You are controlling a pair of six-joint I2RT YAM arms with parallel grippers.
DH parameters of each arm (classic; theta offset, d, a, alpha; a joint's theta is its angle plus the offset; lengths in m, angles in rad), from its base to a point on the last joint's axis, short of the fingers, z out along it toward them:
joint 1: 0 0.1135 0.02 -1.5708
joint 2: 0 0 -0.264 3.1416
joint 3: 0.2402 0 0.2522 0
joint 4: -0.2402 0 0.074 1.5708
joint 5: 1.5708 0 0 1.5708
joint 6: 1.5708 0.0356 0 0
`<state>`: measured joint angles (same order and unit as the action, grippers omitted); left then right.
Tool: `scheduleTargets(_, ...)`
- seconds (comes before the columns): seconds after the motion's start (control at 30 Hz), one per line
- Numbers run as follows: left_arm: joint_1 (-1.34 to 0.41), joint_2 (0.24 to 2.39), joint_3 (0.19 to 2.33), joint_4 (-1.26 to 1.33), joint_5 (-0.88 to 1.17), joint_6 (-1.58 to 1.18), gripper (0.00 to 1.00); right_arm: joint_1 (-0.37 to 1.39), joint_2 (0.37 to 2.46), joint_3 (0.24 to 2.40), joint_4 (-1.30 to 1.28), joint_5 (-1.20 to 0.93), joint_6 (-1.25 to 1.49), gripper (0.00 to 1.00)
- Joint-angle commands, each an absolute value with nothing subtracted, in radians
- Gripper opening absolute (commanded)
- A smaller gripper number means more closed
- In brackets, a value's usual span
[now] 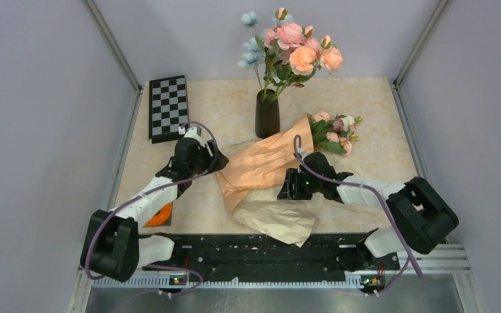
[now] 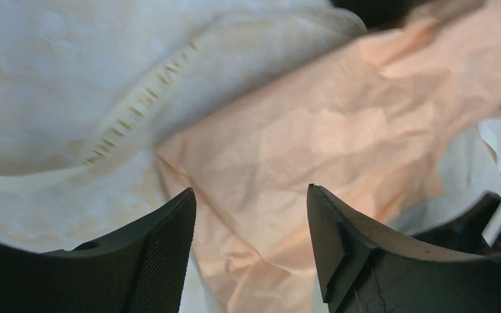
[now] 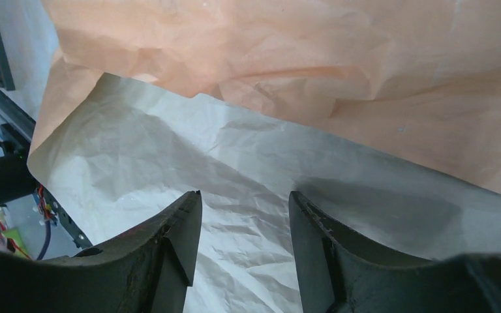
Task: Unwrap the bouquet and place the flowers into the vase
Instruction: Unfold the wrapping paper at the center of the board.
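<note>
The bouquet lies on its side at mid table, its peach paper cone [image 1: 271,160] pointing toward the near left. The flowers [image 1: 334,134], cream, pink and mauve roses, stick out of its far right end. Crinkled tan lining paper [image 1: 287,218] spreads from under the cone toward the near edge. The black vase [image 1: 267,116] stands upright just behind the cone. My left gripper [image 1: 216,163] [image 2: 251,192] is open at the cone's left edge, with peach paper [image 2: 313,143] beyond its fingertips. My right gripper [image 1: 286,188] [image 3: 244,195] is open over the pale lining paper [image 3: 189,150], below the peach sheet [image 3: 339,59].
A taller bunch of pink, orange and pale-blue flowers [image 1: 293,49] fills the vase. A black-and-white checkerboard [image 1: 168,107] lies at the far left. An orange object [image 1: 160,215] sits beside the left arm. Grey walls close in both sides, and a black rail [image 1: 267,251] runs along the near edge.
</note>
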<state>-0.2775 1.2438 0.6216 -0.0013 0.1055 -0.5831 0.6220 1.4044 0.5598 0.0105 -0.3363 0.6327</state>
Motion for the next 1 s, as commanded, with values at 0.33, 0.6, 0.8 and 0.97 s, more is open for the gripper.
scheduleTargets(0.33, -0.585, 1.221, 0.422, 0.104, 0.275, -0.832, 0.64, 0.731, 1.333, 0.444, 0.045, -0.296, 0.69, 0.51)
scheduleTargets(0.6, -0.591, 1.13, 0.32, 0.044, 0.297, -0.834, 0.64, 0.735, 1.154, 0.349, -0.087, -0.263, 0.732, 0.51)
scheduleTargets(0.8, -0.594, 1.06, 0.26, 0.042, 0.327, -0.845, 0.64, 0.735, 1.054, 0.312, -0.164, -0.255, 0.781, 0.51)
scheduleTargets(0.97, -0.594, 0.942, 0.334, -0.072, 0.306, -0.768, 0.68, 0.735, 0.983, 0.398, -0.298, -0.196, 0.78, 0.54)
